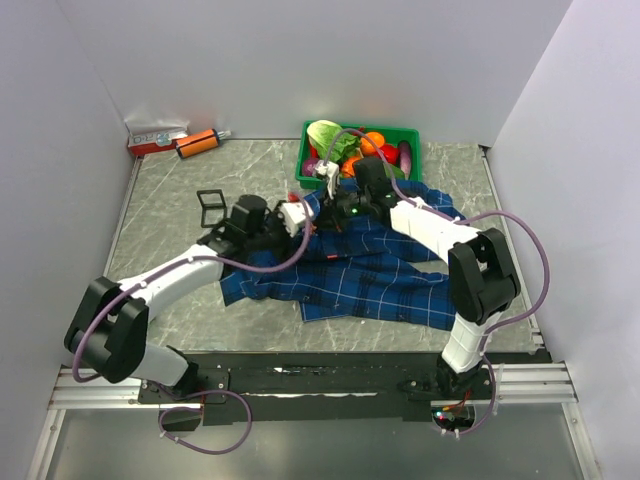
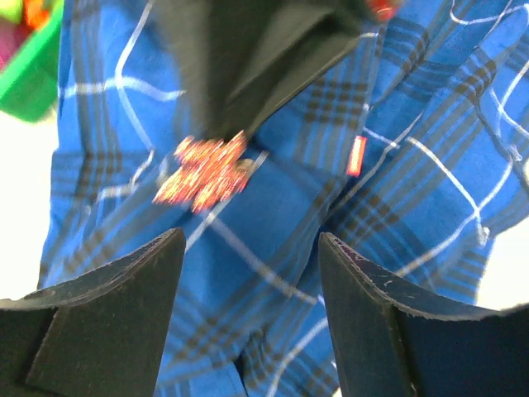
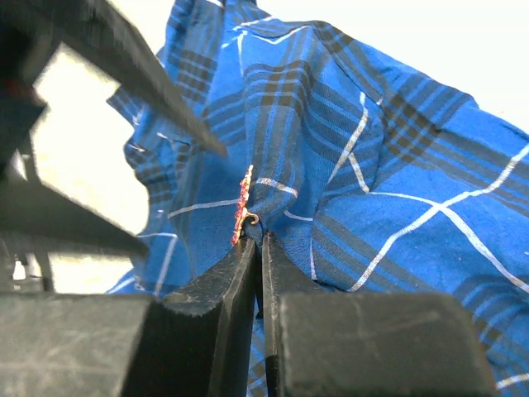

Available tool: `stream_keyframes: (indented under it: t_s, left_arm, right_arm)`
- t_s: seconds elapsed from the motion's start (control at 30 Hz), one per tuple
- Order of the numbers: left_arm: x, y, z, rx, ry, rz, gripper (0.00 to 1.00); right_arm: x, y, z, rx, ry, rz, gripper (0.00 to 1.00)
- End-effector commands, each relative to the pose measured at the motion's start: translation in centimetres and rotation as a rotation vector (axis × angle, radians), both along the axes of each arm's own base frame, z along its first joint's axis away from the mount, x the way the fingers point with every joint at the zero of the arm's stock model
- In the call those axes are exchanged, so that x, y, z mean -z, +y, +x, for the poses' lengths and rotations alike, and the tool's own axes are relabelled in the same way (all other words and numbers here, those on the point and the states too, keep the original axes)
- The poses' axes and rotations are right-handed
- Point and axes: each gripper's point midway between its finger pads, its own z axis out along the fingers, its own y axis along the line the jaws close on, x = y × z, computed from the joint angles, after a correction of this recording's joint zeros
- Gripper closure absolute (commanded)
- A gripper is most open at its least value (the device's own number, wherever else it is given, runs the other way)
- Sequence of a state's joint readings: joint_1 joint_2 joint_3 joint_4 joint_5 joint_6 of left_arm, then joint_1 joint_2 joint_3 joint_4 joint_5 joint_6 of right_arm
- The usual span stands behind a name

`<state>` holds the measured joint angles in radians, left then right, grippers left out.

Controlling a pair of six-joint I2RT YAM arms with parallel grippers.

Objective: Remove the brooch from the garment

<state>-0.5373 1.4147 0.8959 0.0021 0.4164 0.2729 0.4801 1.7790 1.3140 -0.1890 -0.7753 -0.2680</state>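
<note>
The garment (image 1: pixel 370 275) is a blue plaid shirt spread across the table's middle, with a red tag (image 2: pixel 356 155). The brooch (image 3: pixel 243 207) is a small gold and reddish ornament pinned on a raised fold of the cloth. My right gripper (image 3: pixel 260 240) is shut on that fold, directly below the brooch. In the left wrist view the brooch (image 2: pixel 202 174) is blurred, just under the right gripper's dark fingers (image 2: pixel 248 66). My left gripper (image 2: pixel 252 238) is open and holds nothing; it hovers over the cloth a little short of the brooch. From above, both grippers (image 1: pixel 300 215) (image 1: pixel 345 205) meet at the shirt's far edge.
A green basket (image 1: pixel 408 132) of vegetables stands just behind the shirt. At the back left lie a red and white box (image 1: pixel 155 138) and an orange tube (image 1: pixel 197 143). A small black frame (image 1: pixel 212 205) lies left of the left gripper. Walls enclose the table.
</note>
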Motion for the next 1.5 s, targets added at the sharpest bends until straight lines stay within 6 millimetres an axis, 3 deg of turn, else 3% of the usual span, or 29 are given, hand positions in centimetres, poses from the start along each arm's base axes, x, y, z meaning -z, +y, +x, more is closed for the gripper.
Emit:
stream_keyframes:
  t_s: [0.0, 0.07, 0.23, 0.37, 0.47, 0.6, 0.7, 0.87, 0.93, 0.97, 1.0, 1.13, 1.47]
  left_arm:
    - [-3.2, -1.8, 1.6, -0.008, -0.271, 0.011, 0.29]
    - [-2.8, -2.7, 1.7, 0.002, -0.287, 0.023, 0.29]
    - [-2.9, -2.5, 3.5, -0.090, -0.336, 0.048, 0.30]
    - [-1.9, -2.4, 4.6, -0.126, -0.314, 0.089, 0.35]
    - [-1.7, -2.2, 5.4, -0.155, -0.292, 0.100, 0.43]
    - [-2.4, -2.5, 5.4, -0.124, -0.235, 0.058, 0.63]
    - [-2.8, -3.4, 4.6, -0.047, -0.179, 0.009, 0.68]
    - [-1.8, -4.0, 3.0, 0.074, -0.018, -0.037, 0.70]
    - [-2.4, -4.6, 2.5, 0.132, 0.033, -0.071, 0.69]
    - [-1.7, -4.2, 2.3, 0.135, 0.090, -0.067, 0.69]
    - [-2.6, -4.5, 2.4, 0.158, 0.098, -0.091, 0.67]
    - [-3.1, -4.3, 3.0, 0.171, 0.142, -0.112, 0.59]
    - [-4.0, -3.7, 3.9, 0.179, 0.169, -0.136, 0.60]
  right_arm:
    - [-2.0, 1.4, -0.4, -0.046, 0.053, 0.072, 0.87]
    - [-2.0, 1.5, -0.7, -0.057, 0.082, 0.081, 0.87]
    - [-2.0, 1.4, -1.2, -0.072, 0.119, 0.086, 0.87]
    - [-2.1, 1.2, -1.5, -0.079, 0.136, 0.089, 0.87]
    - [-2.1, 0.9, -1.4, -0.078, 0.140, 0.088, 0.87]
    - [-2.1, 0.6, -1.2, -0.070, 0.139, 0.087, 0.87]
    - [-1.8, 0.5, -1.2, -0.070, 0.151, 0.081, 0.86]
    - [-1.2, 0.3, -1.3, -0.072, 0.155, 0.065, 0.86]
    - [-1.0, 0.2, -1.4, -0.074, 0.154, 0.055, 0.86]
    - [-0.9, 0.2, -1.4, -0.075, 0.154, 0.053, 0.86]
    - [-0.9, 0.1, -1.4, -0.077, 0.150, 0.049, 0.86]
    - [-0.6, 0.0, -1.5, -0.075, 0.155, 0.042, 0.86]
    - [-0.5, 0.0, -1.4, -0.071, 0.159, 0.040, 0.85]
